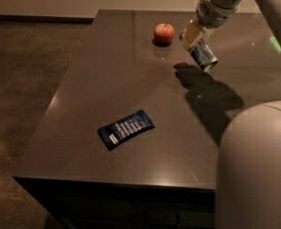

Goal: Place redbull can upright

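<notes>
The redbull can [203,55] is silver and blue, held tilted in the air above the dark table [145,94], its shiny end pointing down and to the right. My gripper [194,38] is shut on the can's upper part, at the back right of the table, just right of the red apple [164,32]. The can's shadow falls on the table below and to the right of it.
A flat dark-blue snack packet [125,128] lies near the table's front left. My arm's large pale housing [255,171] fills the lower right of the view. The floor lies to the left of the table's edge.
</notes>
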`<action>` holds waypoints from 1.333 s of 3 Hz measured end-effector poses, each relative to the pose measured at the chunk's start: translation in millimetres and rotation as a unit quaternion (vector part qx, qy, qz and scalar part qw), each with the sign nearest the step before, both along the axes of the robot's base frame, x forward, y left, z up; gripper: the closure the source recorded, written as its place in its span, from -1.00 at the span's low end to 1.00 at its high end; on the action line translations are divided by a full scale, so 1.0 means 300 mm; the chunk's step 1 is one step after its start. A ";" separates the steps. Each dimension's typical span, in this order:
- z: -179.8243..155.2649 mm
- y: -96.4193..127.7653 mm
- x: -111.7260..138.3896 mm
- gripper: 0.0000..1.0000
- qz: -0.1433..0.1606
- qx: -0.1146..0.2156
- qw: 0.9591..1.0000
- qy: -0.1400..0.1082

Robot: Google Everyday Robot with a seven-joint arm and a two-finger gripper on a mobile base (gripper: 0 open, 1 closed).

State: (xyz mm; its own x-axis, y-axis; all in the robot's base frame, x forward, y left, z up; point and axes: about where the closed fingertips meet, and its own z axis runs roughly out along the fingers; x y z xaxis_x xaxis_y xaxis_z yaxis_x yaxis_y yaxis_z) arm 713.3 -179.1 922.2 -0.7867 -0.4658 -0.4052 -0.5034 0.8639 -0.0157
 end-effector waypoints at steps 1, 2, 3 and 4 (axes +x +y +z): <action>0.065 0.071 -0.034 1.00 0.063 0.025 0.995 -0.067; 0.079 0.132 -0.098 1.00 0.116 0.054 0.984 -0.126; 0.074 0.181 -0.147 1.00 0.155 0.088 0.965 -0.190; 0.078 0.203 -0.161 1.00 0.168 0.127 0.944 -0.255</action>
State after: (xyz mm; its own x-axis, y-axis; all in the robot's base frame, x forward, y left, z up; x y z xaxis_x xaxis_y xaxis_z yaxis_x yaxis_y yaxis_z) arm 665.1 -118.1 945.8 -0.2853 -0.4914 -0.8229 -0.7322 0.6658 -0.1437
